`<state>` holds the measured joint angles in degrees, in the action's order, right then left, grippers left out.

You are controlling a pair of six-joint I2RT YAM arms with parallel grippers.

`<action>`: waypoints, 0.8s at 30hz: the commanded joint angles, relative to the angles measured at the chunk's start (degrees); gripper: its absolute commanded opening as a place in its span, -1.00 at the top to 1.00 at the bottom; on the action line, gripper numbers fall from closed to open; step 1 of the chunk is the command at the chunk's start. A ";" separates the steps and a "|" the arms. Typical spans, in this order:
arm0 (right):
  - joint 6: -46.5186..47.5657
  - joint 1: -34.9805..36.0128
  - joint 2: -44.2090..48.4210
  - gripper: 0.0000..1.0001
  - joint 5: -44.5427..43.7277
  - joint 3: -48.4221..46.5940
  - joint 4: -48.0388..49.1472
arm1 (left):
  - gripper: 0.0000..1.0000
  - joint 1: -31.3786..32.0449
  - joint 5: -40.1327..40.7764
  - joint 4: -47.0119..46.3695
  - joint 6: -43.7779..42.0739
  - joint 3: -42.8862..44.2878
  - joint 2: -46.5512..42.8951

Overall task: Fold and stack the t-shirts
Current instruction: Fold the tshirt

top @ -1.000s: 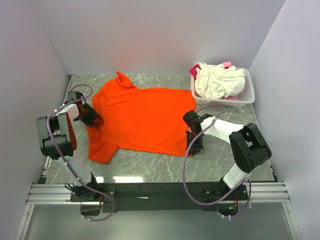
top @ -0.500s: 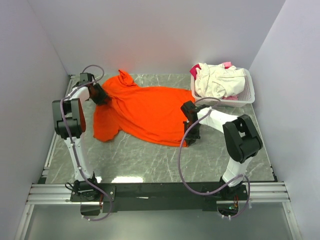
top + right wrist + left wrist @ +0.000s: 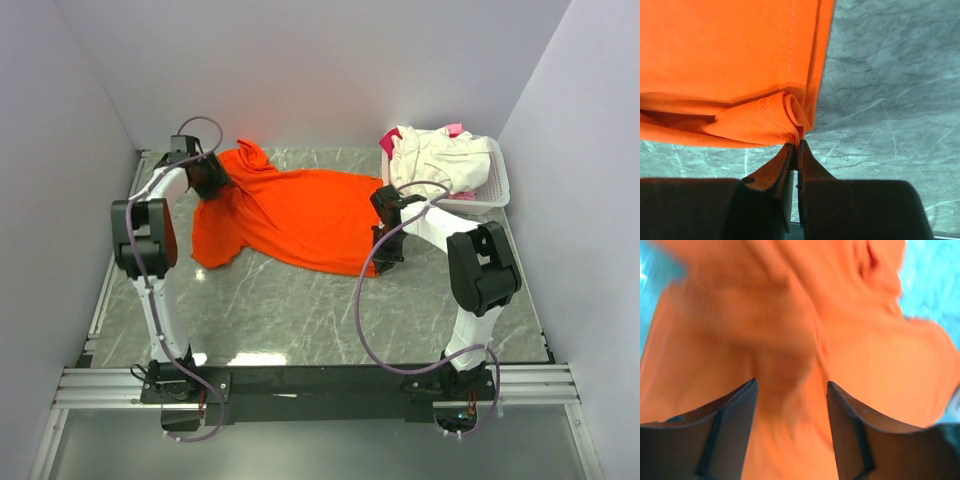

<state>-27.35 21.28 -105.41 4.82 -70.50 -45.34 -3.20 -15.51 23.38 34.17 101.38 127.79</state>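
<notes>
The orange t-shirt lies bunched across the far half of the table, its left side heaped up. My left gripper is over the shirt's far left part; in the left wrist view its jaws stand apart, open, with blurred orange cloth between and beyond them. At the shirt's near right corner, my right gripper is shut; the right wrist view shows its fingertips pinching a rolled hem corner of the orange cloth. Cream-white and pink t-shirts are piled in the basket.
A white slatted basket stands at the far right, close behind my right arm. Grey walls close in the table on the left, back and right. Marble tabletop shows between the shirt and the arm bases.
My left gripper has swept from the near left to the far left, dragging the shirt's left side back, and its jaws have widened. The right gripper shut on the near right corner and shifted it back.
</notes>
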 commanded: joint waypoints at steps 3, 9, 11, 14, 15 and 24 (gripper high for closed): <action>1.51 -0.71 0.02 0.91 1.77 -1.31 0.60 | -0.35 -1.36 -1.98 -6.49 -1.92 -16.19 -21.94; 1.95 -0.71 0.90 0.93 2.39 -0.08 1.48 | -0.47 -5.67 -0.58 -9.32 -1.04 -35.27 -37.51; 2.30 -0.71 1.25 0.93 2.21 0.27 1.57 | -0.47 -6.73 1.00 -8.09 -1.13 -39.39 -40.24; 2.48 -0.62 1.78 0.94 2.12 0.45 1.75 | -0.43 -7.78 4.69 -4.75 -0.60 -43.36 -41.74; 2.31 -0.71 1.96 0.94 2.12 0.62 2.10 | -0.40 -8.13 5.83 -4.40 0.01 -44.33 -42.09; 1.69 -0.71 2.49 0.95 2.65 0.89 3.07 | -0.22 -10.07 7.33 -4.74 -0.51 -50.23 -41.66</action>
<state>-25.82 21.04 -105.47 7.18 -70.04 -43.48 -13.06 -9.41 20.03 34.09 51.07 86.17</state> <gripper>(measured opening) 0.074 0.617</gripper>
